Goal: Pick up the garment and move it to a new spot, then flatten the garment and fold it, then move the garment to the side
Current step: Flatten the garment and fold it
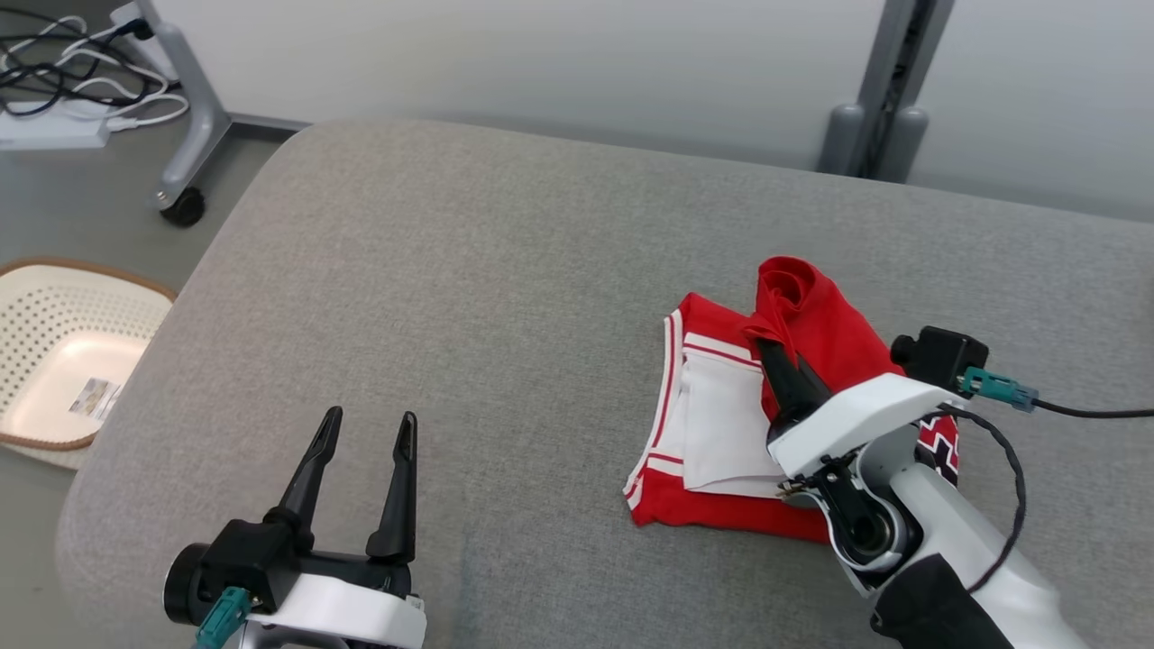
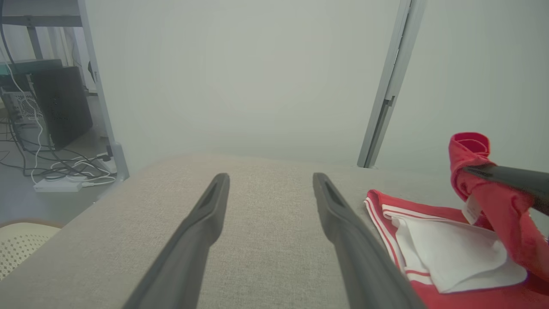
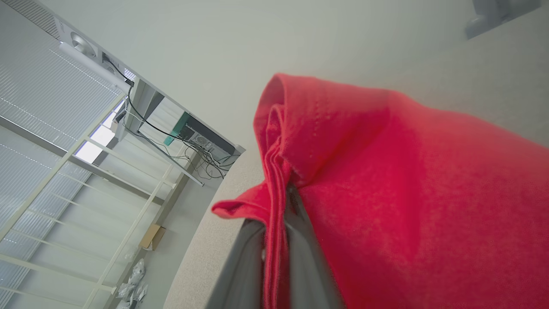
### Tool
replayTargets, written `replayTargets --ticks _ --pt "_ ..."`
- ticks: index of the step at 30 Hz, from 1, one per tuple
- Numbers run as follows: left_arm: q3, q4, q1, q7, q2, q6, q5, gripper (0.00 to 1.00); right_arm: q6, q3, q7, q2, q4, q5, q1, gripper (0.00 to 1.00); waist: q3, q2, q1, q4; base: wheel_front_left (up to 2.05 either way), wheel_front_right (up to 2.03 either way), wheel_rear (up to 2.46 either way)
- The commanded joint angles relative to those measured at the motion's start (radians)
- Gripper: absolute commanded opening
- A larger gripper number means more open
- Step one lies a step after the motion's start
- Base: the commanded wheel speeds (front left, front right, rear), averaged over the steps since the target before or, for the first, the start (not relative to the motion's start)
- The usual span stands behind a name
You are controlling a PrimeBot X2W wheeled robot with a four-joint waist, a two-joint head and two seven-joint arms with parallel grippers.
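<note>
The right gripper [image 1: 773, 353] is clamped on a raised fold of the red and white fabric garment [image 1: 721, 433]. In the right wrist view its two dark fingers [image 3: 240, 266] press together with the bunched red cloth [image 3: 407, 193] pinched between them, the cloth draping over and past the tips. The lifted red fold stands just beyond those fingertips, while the rest of the garment lies flat under and to the left of this gripper on the grey upholstered cushion [image 1: 505, 297], a white panel with red stripes facing up. The left gripper [image 1: 371, 416] hovers well above bare cushion with its fingers spread wide and nothing between them. From its wrist view [image 2: 271, 178] the garment [image 2: 450, 253] lies well apart to its right, and the other arm's dark finger [image 2: 506, 176] reaches in from the right edge, holding up the red fold. A cream perforated plastic basket with a brown rim [image 1: 54, 351] sits on the floor off to the left gripper's left, beyond the cushion's edge.
</note>
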Motion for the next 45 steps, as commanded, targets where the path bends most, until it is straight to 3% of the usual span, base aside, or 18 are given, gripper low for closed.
replayTargets --ticks 1,9,16,17,18,19,28,31,34,45 --pt "0.005 -0.001 -0.013 -0.004 0.003 0.002 -0.001 1.00 0.000 0.002 -0.007 0.000 0.009 -0.004 -0.014 0.00 0.013 -0.0001 0.0000 0.015 0.00 0.00 0.00" --pt "-0.008 0.011 -0.035 -0.004 0.003 -0.003 -0.009 1.00 0.001 0.044 -0.015 0.039 0.200 0.016 -0.080 0.00 0.042 -0.0001 0.0000 0.048 0.00 0.00 0.00" --pt "-0.024 0.026 -0.037 -0.004 0.003 0.004 -0.012 1.00 0.000 0.141 -0.014 0.042 0.220 0.099 -0.089 0.00 0.039 -0.0001 0.0000 0.049 0.00 0.00 0.00" --pt "-0.025 0.027 -0.037 -0.004 0.003 0.005 -0.011 1.00 0.000 0.155 -0.018 0.042 0.224 0.112 -0.092 0.14 0.037 -0.0001 0.0000 0.048 0.00 0.00 0.00" --pt "-0.025 0.029 -0.038 -0.004 0.003 0.006 -0.009 1.00 0.000 0.169 -0.023 0.042 0.226 0.124 -0.094 0.44 0.036 -0.0001 0.0000 0.046 0.00 0.00 0.00" --pt "-0.024 0.030 -0.038 -0.004 0.003 0.006 -0.007 1.00 0.000 0.180 -0.028 0.042 0.222 0.142 -0.096 1.00 0.033 -0.0001 0.0000 0.043 0.00 0.00 0.00" --pt "-0.009 0.038 -0.019 -0.004 0.003 0.003 0.010 1.00 0.000 0.309 -0.061 0.042 0.107 0.252 -0.085 1.00 -0.001 -0.0001 0.0000 -0.018 0.00 0.00 0.00" --pt "0.000 0.032 -0.012 -0.004 0.003 0.005 0.014 1.00 0.000 0.325 -0.099 0.032 0.094 0.201 -0.096 1.00 -0.017 -0.0001 0.0000 -0.054 0.00 0.00 0.00" --pt "0.010 0.025 -0.002 -0.004 0.003 0.009 -0.005 1.00 0.000 0.326 -0.120 -0.014 0.106 0.076 -0.111 1.00 -0.030 -0.0001 0.0000 -0.100 0.00 0.00 0.00" --pt "0.023 0.032 -0.022 -0.004 0.003 0.027 -0.073 1.00 0.000 -0.034 -0.122 -0.063 -0.008 -0.343 0.022 1.00 -0.052 -0.0001 0.0000 -0.257 0.00 0.00 0.00"
